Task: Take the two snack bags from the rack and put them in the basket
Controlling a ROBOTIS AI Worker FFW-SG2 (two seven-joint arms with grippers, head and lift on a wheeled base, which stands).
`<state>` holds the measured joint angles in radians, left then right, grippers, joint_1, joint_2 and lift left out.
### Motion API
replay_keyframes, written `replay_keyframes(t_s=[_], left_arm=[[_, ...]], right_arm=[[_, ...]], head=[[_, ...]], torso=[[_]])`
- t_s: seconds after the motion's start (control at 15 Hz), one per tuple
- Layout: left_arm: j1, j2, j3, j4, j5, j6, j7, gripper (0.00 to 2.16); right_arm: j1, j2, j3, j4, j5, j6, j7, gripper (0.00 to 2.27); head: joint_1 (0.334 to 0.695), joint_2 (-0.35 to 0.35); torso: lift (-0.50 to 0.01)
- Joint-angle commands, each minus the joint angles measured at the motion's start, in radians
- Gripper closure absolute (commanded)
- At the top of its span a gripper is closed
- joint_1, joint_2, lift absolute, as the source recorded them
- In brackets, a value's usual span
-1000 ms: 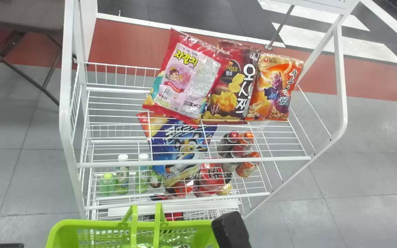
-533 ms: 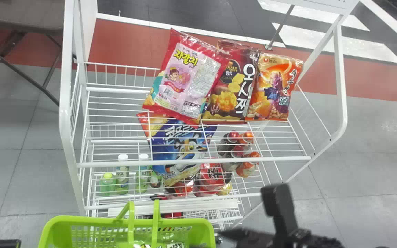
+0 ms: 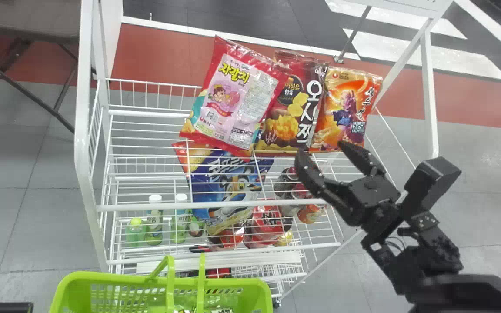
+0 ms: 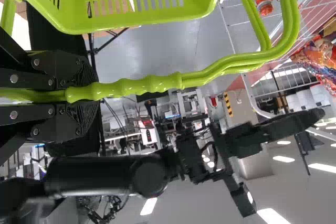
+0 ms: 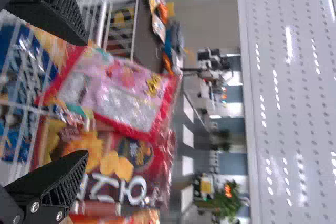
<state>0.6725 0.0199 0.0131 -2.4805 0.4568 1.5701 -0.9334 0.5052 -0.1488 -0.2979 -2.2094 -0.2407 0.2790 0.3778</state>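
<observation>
The head view's lower edge crops the basket [image 3: 120, 279].

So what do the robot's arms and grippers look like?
The right arm is black, with thin dark cables looping near a boxy block. The right gripper and left gripper are black too, each with two fingers, ridged pads and silvery screws.

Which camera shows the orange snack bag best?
The head view: nearly all of the orange snack bag shows, with its printed front. The right wrist view has a strip at its edge; the left wrist view, apparently a crumpled part of it.
</observation>
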Motion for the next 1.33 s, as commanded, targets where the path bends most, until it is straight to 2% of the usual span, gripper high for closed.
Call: replay_keyframes(t_s=[0.0, 0.27, 0.6, 0.87, 1.0, 1.27], left_arm=[[-0.01, 0.002, -0.015, 0.0, -0.012, 0.001, 0.004, 1.36], [-0.056, 0.014, -0.022, 0.014, -0.015, 0.001, 0.008, 1.36], [-0.053, 0.018, 0.005, 0.023, -0.01, 0.001, 0.002, 1.36], [-0.056, 0.018, 0.041, 0.044, 0.002, 0.001, -0.01, 1.36], [-0.057, 0.018, 0.056, 0.054, 0.002, 0.001, -0.016, 1.36], [-0.068, 0.018, 0.08, 0.061, 0.026, 0.001, -0.013, 1.36]], right_arm=[[-0.123, 0.0, -0.043, 0.14, 0.004, -0.01, -0.01, 0.08], [-0.28, -0.003, -0.099, 0.347, 0.055, -0.01, -0.043, 0.08], [-0.528, -0.025, -0.099, 0.61, 0.155, -0.001, -0.053, 0.08], [-0.669, -0.057, -0.098, 0.797, 0.193, -0.019, -0.077, 0.07], [-0.731, -0.087, -0.099, 0.906, 0.193, -0.047, -0.077, 0.08], [-0.781, -0.112, -0.079, 0.998, 0.205, -0.05, -0.06, 0.09]], head=[[0.695, -0.35], [0.695, -0.35], [0.695, -0.35], [0.695, -0.35], [0.695, -0.35], [0.695, -0.35]], torso=[[-0.008], [-0.008], [-0.008], [-0.008], [-0.008], [-0.008]])
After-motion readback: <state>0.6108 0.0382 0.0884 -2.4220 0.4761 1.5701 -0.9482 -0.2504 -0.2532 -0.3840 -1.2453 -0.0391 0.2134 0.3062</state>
